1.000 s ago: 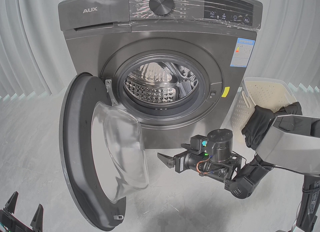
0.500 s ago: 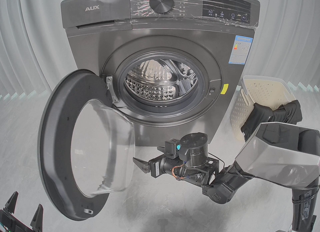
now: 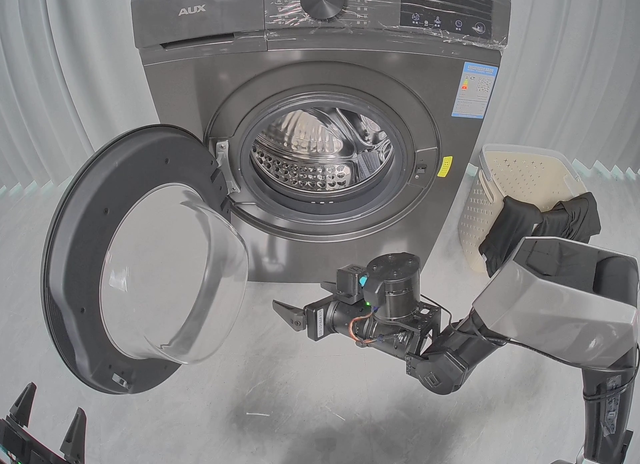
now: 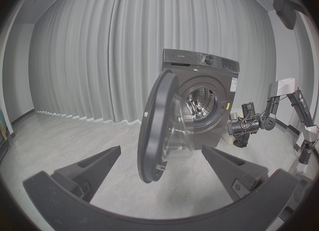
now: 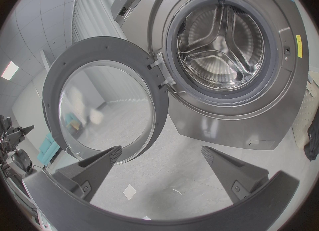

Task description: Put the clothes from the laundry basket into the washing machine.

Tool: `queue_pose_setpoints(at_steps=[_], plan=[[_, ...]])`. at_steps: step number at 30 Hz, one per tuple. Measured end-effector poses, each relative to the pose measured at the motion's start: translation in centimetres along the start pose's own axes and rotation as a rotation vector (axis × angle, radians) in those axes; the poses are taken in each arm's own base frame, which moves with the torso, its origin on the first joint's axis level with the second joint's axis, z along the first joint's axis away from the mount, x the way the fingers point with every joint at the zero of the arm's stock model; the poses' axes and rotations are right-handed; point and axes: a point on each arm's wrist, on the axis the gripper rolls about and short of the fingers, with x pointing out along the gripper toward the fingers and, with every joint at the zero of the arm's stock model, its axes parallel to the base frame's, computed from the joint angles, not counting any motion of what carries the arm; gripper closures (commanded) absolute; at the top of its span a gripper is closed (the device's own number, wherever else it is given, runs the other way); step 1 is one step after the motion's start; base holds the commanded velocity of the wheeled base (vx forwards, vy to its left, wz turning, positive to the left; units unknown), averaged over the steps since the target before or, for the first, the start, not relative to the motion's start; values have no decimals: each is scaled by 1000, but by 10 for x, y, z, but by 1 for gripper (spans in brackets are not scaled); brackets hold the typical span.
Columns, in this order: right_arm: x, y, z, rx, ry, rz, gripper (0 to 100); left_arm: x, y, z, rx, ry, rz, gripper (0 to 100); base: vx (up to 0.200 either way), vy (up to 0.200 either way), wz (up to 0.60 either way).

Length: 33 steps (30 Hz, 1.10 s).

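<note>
The right gripper (image 3: pixel 288 315) hung low in front of the washing machine (image 3: pixel 320 85), below the drum (image 3: pixel 320 152). Its jaws were apart and empty. The left gripper (image 3: pixel 50 412) sat low on the robot's left, also spread and empty. The dark clothes (image 3: pixel 533 222) lay in the laundry basket (image 3: pixel 527 175), draped over its front rim, just right of the machine.

Probable faults:
- The garment hung half out of the basket. A pinch on one loose fold could let the rest slip to the floor.
- The right arm's elbow stood close to the basket. A careless swing might tip it.
- A trailing sleeve could snag on the drum's seal and hang outside.
- The door (image 3: pixel 133 259) stood wide open on the left. That should keep it clear of the transfer path.

View differences:
- The right wrist view looked straight into the drum and showed its three paddles, bare of laundry.
- The left wrist view took the door nearly edge-on and showed how far it projected.
- The head view gave the fullest sight of the basket and clothes.
</note>
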Motion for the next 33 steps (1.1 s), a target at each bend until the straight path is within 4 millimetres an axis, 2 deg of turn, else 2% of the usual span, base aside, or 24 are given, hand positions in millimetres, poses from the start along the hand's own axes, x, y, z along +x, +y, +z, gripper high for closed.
queue_pose_setpoints(at_steps=[7, 17, 26, 33], plan=[[12, 7, 11, 1, -17, 14, 0, 0, 0, 0, 0, 0, 0, 0, 0, 0, 0], [44, 36, 25, 25, -52, 37, 0, 0, 0, 0, 0, 0, 0, 0, 0, 0, 0], [77, 49, 19, 33, -77, 20, 0, 0, 0, 0, -1, 0, -1, 0, 0, 0, 0], [93, 57, 8, 56, -75, 10, 0, 0, 0, 0, -1, 0, -1, 0, 0, 0, 0]])
